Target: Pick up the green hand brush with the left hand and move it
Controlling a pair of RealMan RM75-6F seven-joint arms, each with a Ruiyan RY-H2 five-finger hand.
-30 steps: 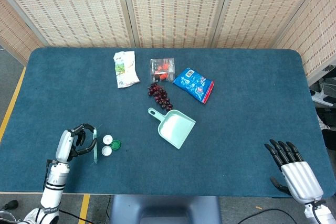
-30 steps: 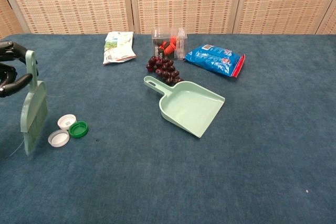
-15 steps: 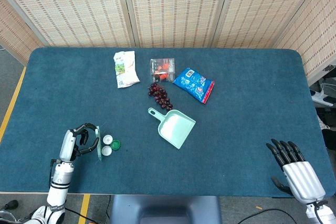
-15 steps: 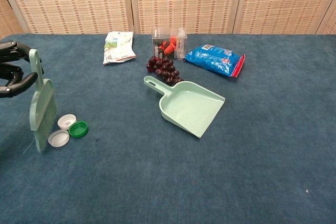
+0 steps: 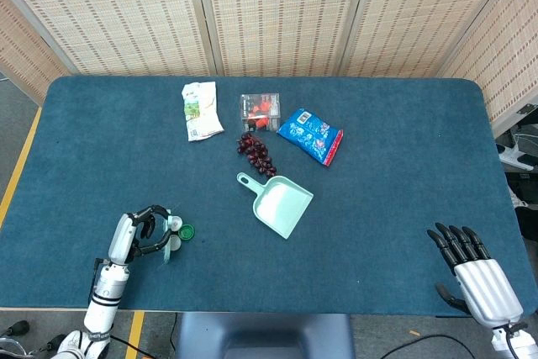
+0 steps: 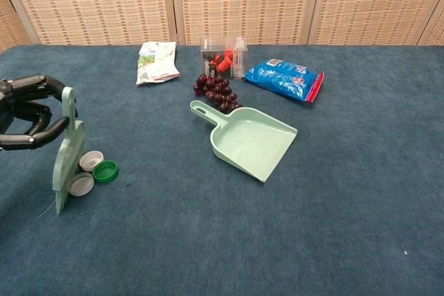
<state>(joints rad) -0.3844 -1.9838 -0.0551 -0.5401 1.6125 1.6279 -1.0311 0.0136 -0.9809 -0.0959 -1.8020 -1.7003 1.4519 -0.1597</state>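
Near the front-left corner of the desk (image 6: 388, 171), the left robot hand (image 6: 28, 112) grasps the green hand brush (image 6: 68, 147) by its handle, fingers curled around it. The brush hangs nearly upright, long axis vertical, bristles down just beside the bottle caps (image 6: 94, 171); whether they touch the desk cannot be told. The right robot hand (image 5: 475, 279) rests far off, fingers extended, holding nothing.

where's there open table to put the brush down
Bare cloth runs from the dustpan right to the right hand, and along the near edge between both hands. Crowded: the caps beside the left hand holding the brush, and the far-centre snacks and grapes.
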